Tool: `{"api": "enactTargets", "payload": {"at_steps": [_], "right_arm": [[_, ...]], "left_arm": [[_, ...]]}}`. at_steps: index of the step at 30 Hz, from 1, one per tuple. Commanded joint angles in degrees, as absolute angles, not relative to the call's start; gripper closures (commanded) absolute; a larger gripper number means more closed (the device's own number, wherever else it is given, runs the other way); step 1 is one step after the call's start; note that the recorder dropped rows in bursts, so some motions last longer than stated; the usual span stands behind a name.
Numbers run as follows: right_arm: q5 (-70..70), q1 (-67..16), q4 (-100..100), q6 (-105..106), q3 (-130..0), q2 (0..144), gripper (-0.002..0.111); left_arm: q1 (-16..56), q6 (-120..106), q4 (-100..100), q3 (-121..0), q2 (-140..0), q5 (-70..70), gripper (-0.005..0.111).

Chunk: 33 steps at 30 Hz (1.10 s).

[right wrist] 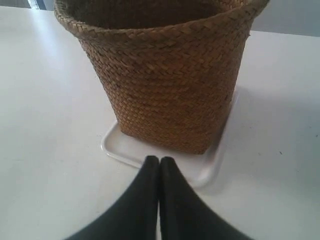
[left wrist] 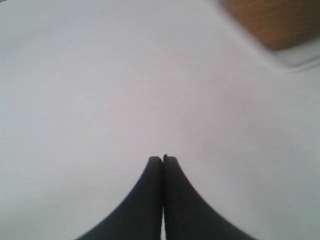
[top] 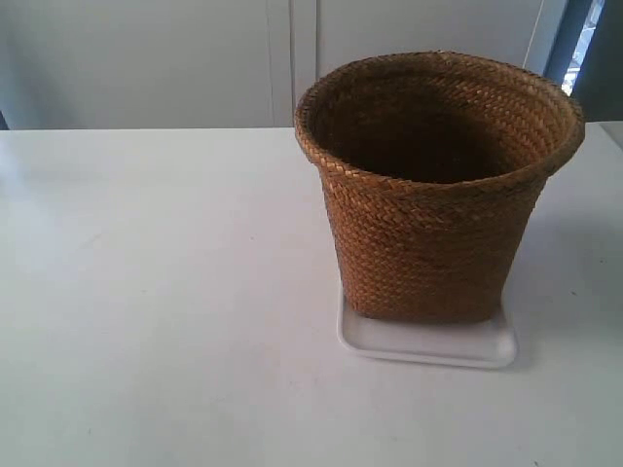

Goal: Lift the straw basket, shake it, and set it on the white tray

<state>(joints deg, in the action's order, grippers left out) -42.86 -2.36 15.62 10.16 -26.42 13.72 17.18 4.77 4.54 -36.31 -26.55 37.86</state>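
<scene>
Both claws are staying out of contact with anything, fingers pressed together: the left claw [left wrist: 162, 159] over bare counter [top: 146, 292], the right claw [right wrist: 159, 159] near the white tray [top: 428, 347]. The straw basket [top: 433, 233] is standing upright on that tray.

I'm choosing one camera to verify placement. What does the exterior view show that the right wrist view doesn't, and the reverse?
Exterior only: the straw basket's full round rim. Right wrist only: the right gripper, shut and empty, pointing toward the basket. Both: the basket standing upright on the white tray, on a white table.
</scene>
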Motion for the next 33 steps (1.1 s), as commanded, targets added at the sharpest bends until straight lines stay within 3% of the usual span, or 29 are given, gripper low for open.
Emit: {"api": "enactTargets", "payload": {"at_steps": [1,4,10,19,33], "right_arm": [[-42.2,-2.21,16.03,10.24,-26.06,13.48,0.108],[-41.91,-2.21,16.15,10.24,-26.06,13.48,0.108],[-38.74,-2.21,15.93,10.36,-26.06,13.48,0.108],[-35.02,-2.21,16.03,10.26,-25.91,13.48,0.108],[-33.04,-2.21,15.78,10.26,-21.49,13.48,0.108]], "left_arm": [[16.06,51.13,54.03,-38.46,-17.9,59.34,0.107],[16.65,45.0,38.13,-36.69,-10.5,47.05,0.107],[16.65,29.23,6.87,-29.81,-9.73,30.93,0.107],[16.65,24.35,6.92,-28.81,-9.73,36.32,0.107],[16.65,18.14,7.1,-23.77,-9.39,28.52,0.107]]}}
